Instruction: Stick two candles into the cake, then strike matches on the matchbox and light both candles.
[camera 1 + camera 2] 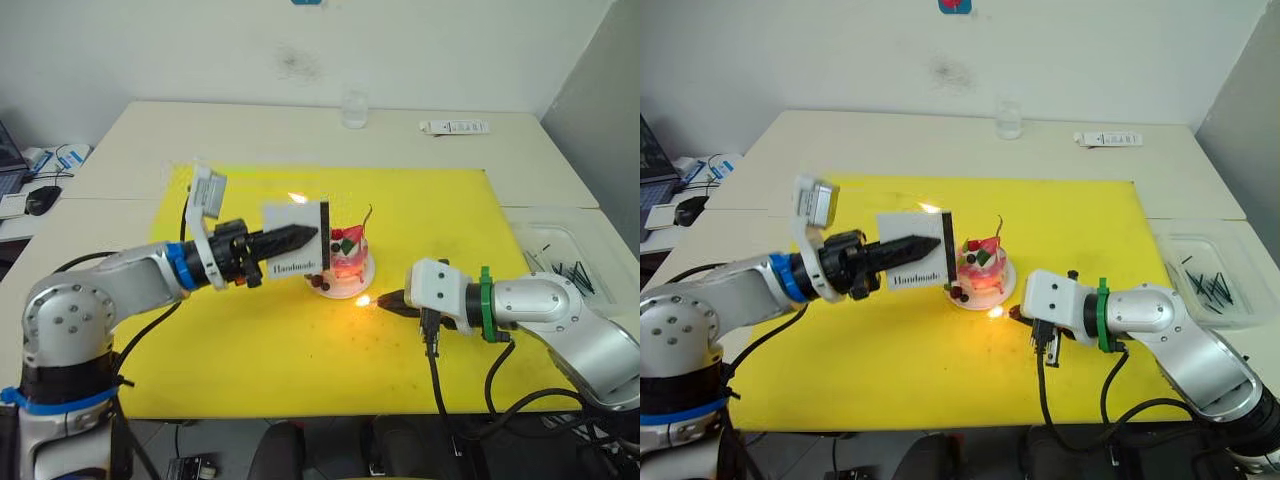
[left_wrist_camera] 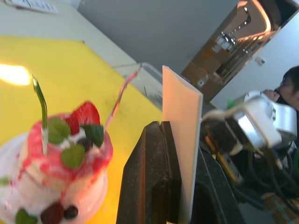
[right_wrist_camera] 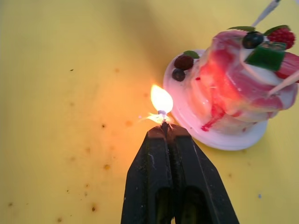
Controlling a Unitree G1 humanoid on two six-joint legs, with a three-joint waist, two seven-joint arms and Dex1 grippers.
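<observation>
The right gripper (image 3: pixel 164 129) was clamped tight on a burning match (image 3: pixel 163 122), almost wholly hidden between the fingers, with only its flaming tip showing. It sat low over the yellow mat (image 1: pixel 250 350), just right of and nearer than the cake (image 1: pixel 345 258); held that low, the flame still had to rise to reach a wick, I judged.

The left gripper (image 1: pixel 300 238) was closed on the white matchbox (image 1: pixel 292 243), gripping it by its flat faces so it stood on edge just left of the cake, with the black striking strip along its right edge, toward the right arm, presumably to offer a strike surface.

The cake stood on its small white plate (image 3: pixel 187 112) near the mat's middle. 2 candles (image 2: pixel 42 112) rose from its top, curving upward. A bright glow hung beside the far candle's tip, but whether that one was truly lit I could not say for certain; the other candle (image 2: pixel 122 95) looked unlit.

Off the mat to the far right, a clear plastic tray (image 1: pixel 535 232) held a scatter of spare matches (image 1: pixel 570 268). A small clear glass (image 1: pixel 354 108) stood at the far side of the table (image 1: pixel 250 130), apparently empty.
</observation>
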